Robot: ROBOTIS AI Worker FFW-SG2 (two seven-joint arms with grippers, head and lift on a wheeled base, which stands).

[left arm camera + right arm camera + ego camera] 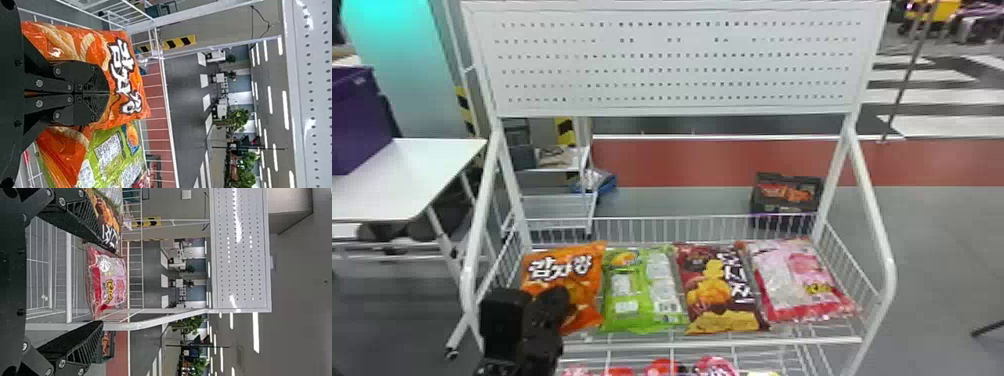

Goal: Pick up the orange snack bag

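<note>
In the head view my left gripper (548, 306) is over the lower left part of the orange snack bag (589, 272), at the left end of the wire shelf. The left wrist view has the left gripper (109, 94) with its fingers together, shut on the orange snack bag (139, 84); the film creases at the tips and bulges out on both sides of them. My right gripper (102, 286) stands open with nothing held between its fingers, and the pink bag (117, 280) lies farther off beyond them.
Right of the orange bag lie a green bag (644, 290), a brown bag (719, 290) and a pink bag (799, 280). The shelf's white front rail (712, 344) and side frames bound them, with a pegboard (672, 65) above. More packages sit on a lower level.
</note>
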